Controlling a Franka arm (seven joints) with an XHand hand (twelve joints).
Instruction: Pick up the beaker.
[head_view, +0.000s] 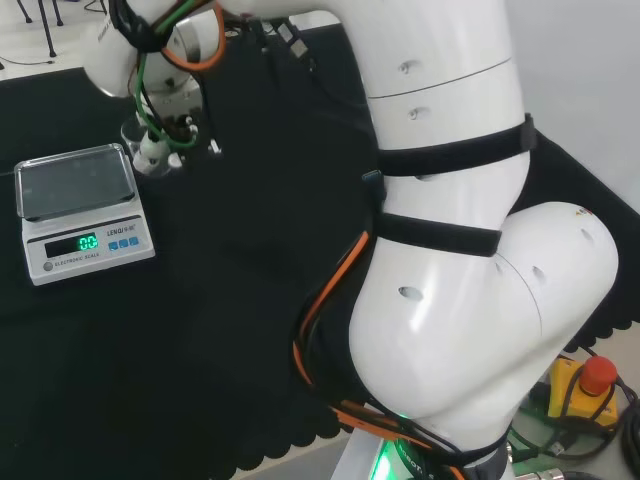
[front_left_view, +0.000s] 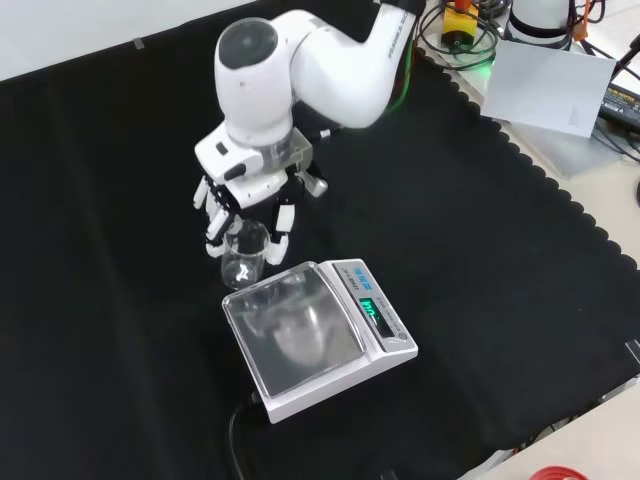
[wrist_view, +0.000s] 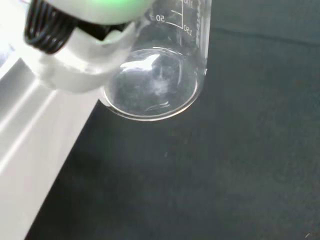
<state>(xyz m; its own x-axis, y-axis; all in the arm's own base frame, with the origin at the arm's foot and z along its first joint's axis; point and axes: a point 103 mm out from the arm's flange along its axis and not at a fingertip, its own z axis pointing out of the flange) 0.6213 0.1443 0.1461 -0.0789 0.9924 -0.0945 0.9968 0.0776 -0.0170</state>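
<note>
Item 1: beaker (front_left_view: 244, 256), clear glass, held upright above the black cloth (front_left_view: 120, 300), just beside the scale (front_left_view: 315, 335).

Item 2: hand (front_left_view: 245, 195), directly above the beaker, fingers (front_left_view: 283, 230) hanging down either side of its rim, closed on it. Beaker's long axis vertical.

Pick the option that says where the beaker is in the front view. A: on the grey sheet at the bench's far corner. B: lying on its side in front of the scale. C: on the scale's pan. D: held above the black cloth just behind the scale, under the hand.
D: in the front view the clear beaker is held upright off the cloth just behind the scale, with the hand over it and fingers down beside it.
</note>
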